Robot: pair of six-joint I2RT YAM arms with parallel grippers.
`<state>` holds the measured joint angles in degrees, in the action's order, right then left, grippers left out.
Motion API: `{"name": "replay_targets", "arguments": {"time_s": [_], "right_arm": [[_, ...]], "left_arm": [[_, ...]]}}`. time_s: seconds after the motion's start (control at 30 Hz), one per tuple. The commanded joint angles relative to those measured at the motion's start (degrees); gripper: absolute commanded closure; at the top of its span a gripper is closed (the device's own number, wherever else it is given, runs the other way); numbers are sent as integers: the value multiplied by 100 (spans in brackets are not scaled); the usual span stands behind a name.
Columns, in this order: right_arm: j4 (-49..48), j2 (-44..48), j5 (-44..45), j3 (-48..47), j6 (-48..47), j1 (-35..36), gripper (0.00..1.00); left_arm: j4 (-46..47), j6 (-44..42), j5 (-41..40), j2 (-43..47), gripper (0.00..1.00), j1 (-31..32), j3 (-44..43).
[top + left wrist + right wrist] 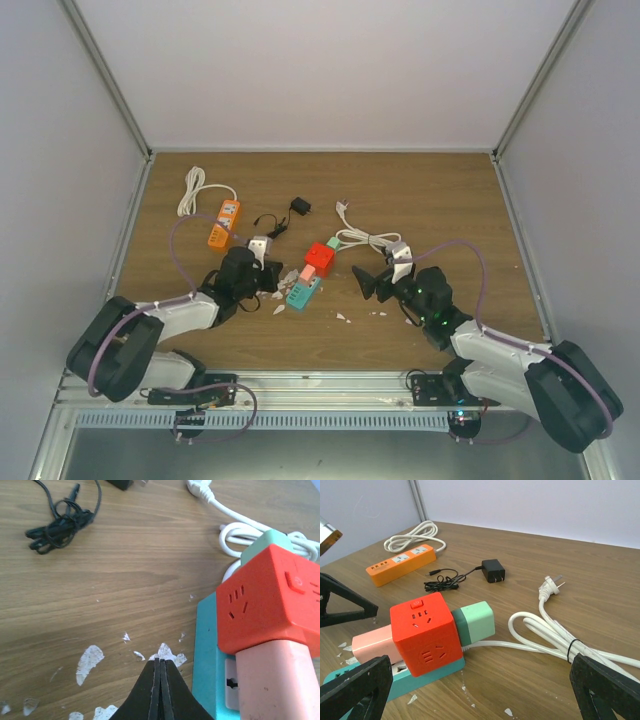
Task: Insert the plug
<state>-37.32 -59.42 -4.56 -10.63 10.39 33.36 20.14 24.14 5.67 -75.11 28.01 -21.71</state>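
A teal power strip (300, 294) lies mid-table with a red socket cube (319, 258), a pink block (375, 642) and a green block (476, 621) on or against it. A white cord (366, 240) runs from it to a free white plug (549, 586), which lies on the wood. My left gripper (161, 662) is shut and empty, its tip just above the table just left of the teal strip (205, 645). My right gripper (479, 680) is wide open and empty, facing the red cube (422, 632) from the right, with the cord bundle (555, 637) by its right finger.
An orange power strip (224, 222) with its white cable (191, 190) lies at the back left. A black adapter (300, 206) and its tangled black lead (268, 225) lie behind the teal strip. White flecks (89, 659) mark the wood.
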Motion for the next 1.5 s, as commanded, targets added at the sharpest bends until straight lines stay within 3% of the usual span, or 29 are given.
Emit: {"name": "replay_targets", "arguments": {"time_s": [0.0,0.33,0.63,0.73,0.83,0.87,0.9,1.0,1.03,1.1,1.3,1.47], "right_arm": [[-106,8,-18,63,65,-64,0],[-37,104,-58,47,52,-59,0],[-56,107,7,62,59,-69,1],[-7,152,47,61,83,-76,0],[-45,172,41,93,82,-81,0],[-45,169,38,72,71,-80,0],[-33,153,46,58,68,-92,0],[-19,91,30,12,58,-99,1],[-11,82,5,-3,57,-97,0],[-11,86,-85,-7,101,-99,0],[-34,360,-588,109,290,-95,0],[111,659,-819,160,332,-93,0]], "left_arm": [[604,70,434,-405,100,-32,18],[1609,217,955,-1415,100,293,50],[1589,403,104,-2285,100,1724,-902],[1354,471,-268,-2170,100,1533,-888],[1034,495,-483,-1416,100,974,-542],[791,484,-682,-1089,97,801,-454],[529,452,-874,-786,88,646,-436],[-360,374,-1477,34,31,264,-529],[-602,372,-1648,210,19,122,-589],[-882,356,-1821,408,5,-233,-639],[-848,243,-1454,-13,1,-1648,-781],[-973,22,-1468,-497,1,-1965,-1321]]}}
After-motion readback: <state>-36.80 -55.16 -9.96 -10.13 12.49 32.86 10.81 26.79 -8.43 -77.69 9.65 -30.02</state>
